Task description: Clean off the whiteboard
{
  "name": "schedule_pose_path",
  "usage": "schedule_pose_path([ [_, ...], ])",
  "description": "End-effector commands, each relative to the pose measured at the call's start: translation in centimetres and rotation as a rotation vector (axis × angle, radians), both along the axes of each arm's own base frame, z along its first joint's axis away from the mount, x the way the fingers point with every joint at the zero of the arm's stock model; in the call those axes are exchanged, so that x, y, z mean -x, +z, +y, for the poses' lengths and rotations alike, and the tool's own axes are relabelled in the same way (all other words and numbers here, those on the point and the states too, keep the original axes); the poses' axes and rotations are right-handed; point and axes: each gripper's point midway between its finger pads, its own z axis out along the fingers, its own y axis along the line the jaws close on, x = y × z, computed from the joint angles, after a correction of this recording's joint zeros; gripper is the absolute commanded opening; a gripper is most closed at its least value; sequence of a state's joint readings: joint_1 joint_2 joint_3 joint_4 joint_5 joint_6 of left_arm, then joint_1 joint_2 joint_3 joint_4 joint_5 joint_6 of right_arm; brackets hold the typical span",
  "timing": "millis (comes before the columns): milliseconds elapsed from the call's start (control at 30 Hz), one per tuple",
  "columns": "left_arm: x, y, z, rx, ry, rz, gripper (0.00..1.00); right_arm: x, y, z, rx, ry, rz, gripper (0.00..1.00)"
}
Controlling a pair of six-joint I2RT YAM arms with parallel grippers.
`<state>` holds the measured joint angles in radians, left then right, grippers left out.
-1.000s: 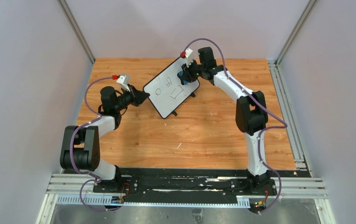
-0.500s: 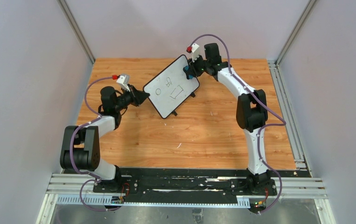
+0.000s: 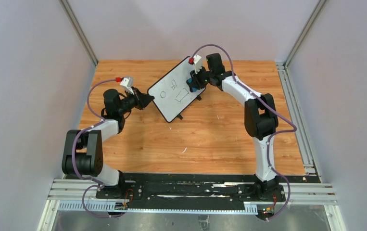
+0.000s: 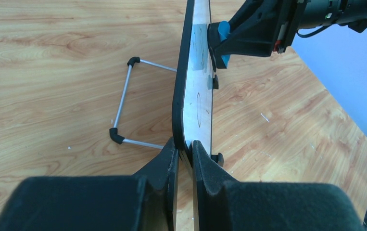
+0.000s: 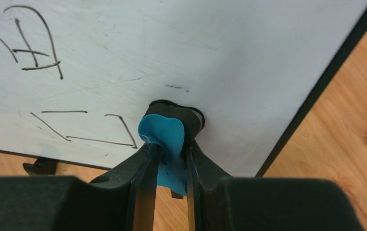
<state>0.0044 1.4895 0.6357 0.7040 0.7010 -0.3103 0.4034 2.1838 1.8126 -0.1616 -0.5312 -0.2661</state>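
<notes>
The small black-framed whiteboard [image 3: 174, 96], black sketches on it, stands tilted at twelve o'clock on the wooden surface [image 3: 196, 139]. The left hand [image 3: 150, 100] pinches its nine-o'clock edge. The right hand [image 3: 191, 83] presses a gripped blue eraser [image 5: 164, 134] against its face.

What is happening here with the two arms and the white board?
The left gripper is shut on the near edge of the whiteboard, which stands tilted on the wooden table. The right gripper is shut on a blue eraser and presses it against the board's face near its far end. Several black drawings are on the board, not yet wiped.
</notes>
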Motion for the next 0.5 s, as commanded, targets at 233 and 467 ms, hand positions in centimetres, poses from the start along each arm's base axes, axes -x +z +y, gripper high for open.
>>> schedule_pose_path([
  [233,-0.2,-1.6,0.9,-0.087,0.012,-0.007,0.00,-0.3,2.1,1.0,0.012,0.016,-0.060,0.01],
  [467,-0.1,-1.5,0.9,-0.087,0.012,-0.007,0.00,-3.5,3.9,0.0,0.008,-0.026,-0.118,0.01],
])
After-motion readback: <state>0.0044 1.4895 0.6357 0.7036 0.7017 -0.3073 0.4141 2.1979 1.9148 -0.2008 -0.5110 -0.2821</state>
